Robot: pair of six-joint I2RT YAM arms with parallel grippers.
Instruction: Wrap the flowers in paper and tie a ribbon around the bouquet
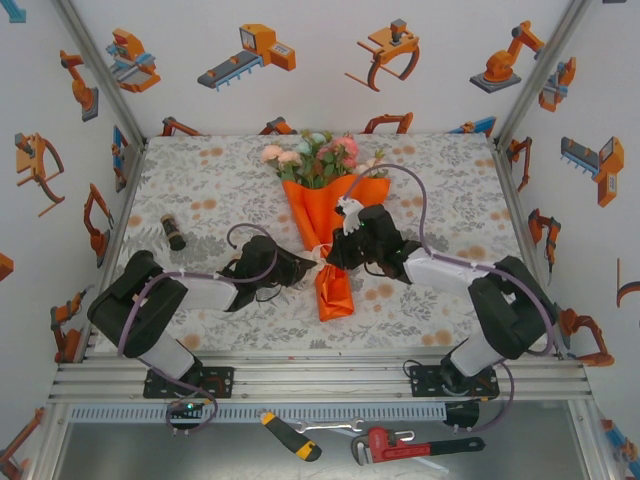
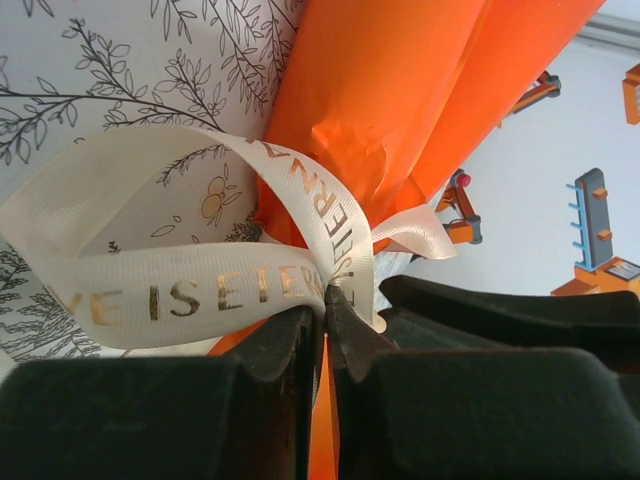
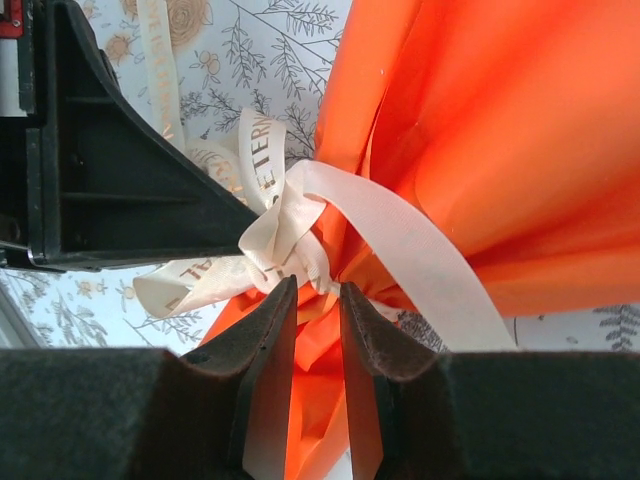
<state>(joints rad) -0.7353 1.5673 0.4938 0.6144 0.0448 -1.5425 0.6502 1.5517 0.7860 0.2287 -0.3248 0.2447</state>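
The bouquet lies mid-frame in the top view on the patterned table, with the flowers toward the top and the orange paper tapering downward. Both tools meet at its narrow waist, where the cream ribbon is knotted. The left gripper is almost closed, its tips at the ribbon's loop - whether it pinches the ribbon I cannot tell. The right gripper is partly closed just below the knot.

It is a robotics lab cell: an aluminium-profile frame holds white walls with robot stickers, two robot arms are bolted on, and a pipe wrench and screwdriver lie nearby.
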